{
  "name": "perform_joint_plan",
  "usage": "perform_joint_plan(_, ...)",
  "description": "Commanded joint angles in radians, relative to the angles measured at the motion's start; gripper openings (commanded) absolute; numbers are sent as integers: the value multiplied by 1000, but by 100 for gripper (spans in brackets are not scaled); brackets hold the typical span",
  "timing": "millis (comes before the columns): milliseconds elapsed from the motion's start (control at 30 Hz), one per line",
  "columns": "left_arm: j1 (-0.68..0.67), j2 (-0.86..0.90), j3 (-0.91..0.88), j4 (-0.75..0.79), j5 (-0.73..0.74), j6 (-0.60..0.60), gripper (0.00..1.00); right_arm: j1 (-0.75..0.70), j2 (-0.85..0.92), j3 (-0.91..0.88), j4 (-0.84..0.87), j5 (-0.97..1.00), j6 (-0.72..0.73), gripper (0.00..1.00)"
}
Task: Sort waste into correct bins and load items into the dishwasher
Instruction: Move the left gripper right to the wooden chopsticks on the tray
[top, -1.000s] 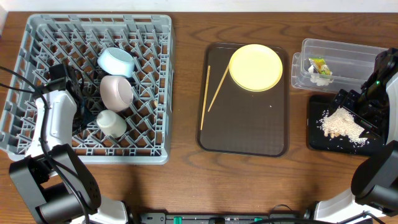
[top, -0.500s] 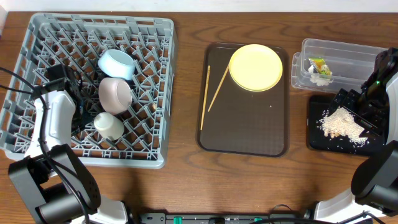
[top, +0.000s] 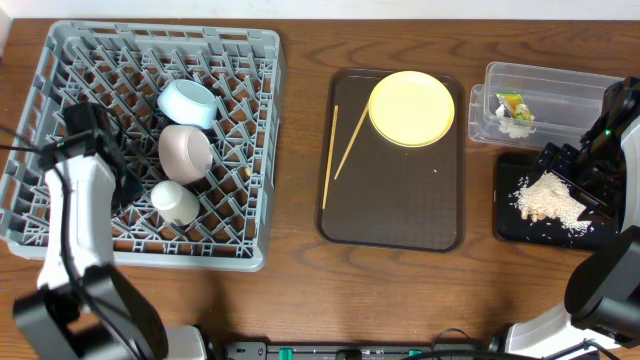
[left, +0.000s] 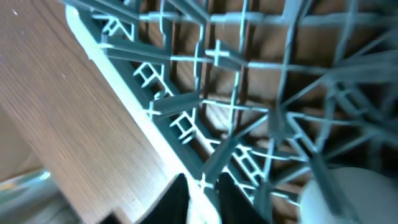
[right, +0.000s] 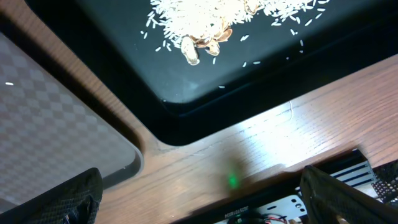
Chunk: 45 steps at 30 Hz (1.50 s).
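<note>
The large square grey plastic dish rack (top: 150, 33) is sitting at the table's left, the dark brown serving tray (top: 400, 200) in the middle, and the clear deep plastic tub (top: 550, 70) with the shallow black tray (top: 510, 228) just beside it at the right: loading, staging, waste. The round yellow plate (top: 411, 108) is lying on the serving tray, waiting to be loaded. The round pale pink bowl (top: 186, 150), light blue bowl (top: 187, 102) and small white cup (top: 174, 200) are resting among the rack's pegs. Two thin wooden chopsticks (top: 329, 155) are lying beside the plate. The yellow-green snack wrapper (top: 512, 104) and crumpled white paper bits (top: 512, 126) are sitting in the tub and the pale rice-like crumbs (top: 548, 198) in the black tray, which is keeping dry waste apart from food. The left gripper (left: 202, 193) is hanging low over the rack's lattice near the cup; I cannot tell how its jaws are standing. The right gripper (right: 205, 193) is hovering spread wide and empty above the black tray's corner.
</note>
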Motion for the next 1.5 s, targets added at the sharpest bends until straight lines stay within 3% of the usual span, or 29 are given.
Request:
perform_joint_plan(0,4,-76,17,13,51,-3,25,-1,-24,1,2,-4,6,99)
perform_joint_plan(267,-56,-193,17,105,376,18,56,-1,-24,1,4,-4,6,99)
perform_joint_plan(400,-138,-200,17,154,546,100,67,-1,-24,1,6,-4,6,99)
perform_joint_plan(500,-222,-199,17,185,594,150,77,-1,-24,1,6,-4,6,99)
perform_joint_plan(667,-383,-199,17,241,595,268,86,-1,-24,1,9,-4,6,99)
perform_joint_plan(900,-592,-157,17,376,587,273,88,-1,-24,1,10,-4,6,99)
perform_joint_plan(1100,-734,-42,17,486,434,106,94,-1,-24,1,11,-4,6,99)
perform_joint_plan(1200,-793,33,27,550,346,95,94,-1,-24,1,13,-4,6,99)
perform_joint_plan(1267,-826,80,67,531,280,95,94,-1,-24,1,13,-4,6,99)
perform_joint_plan(1467,-861,221,314,369,273,41,95,-1,-24,1,15,-4,6,99)
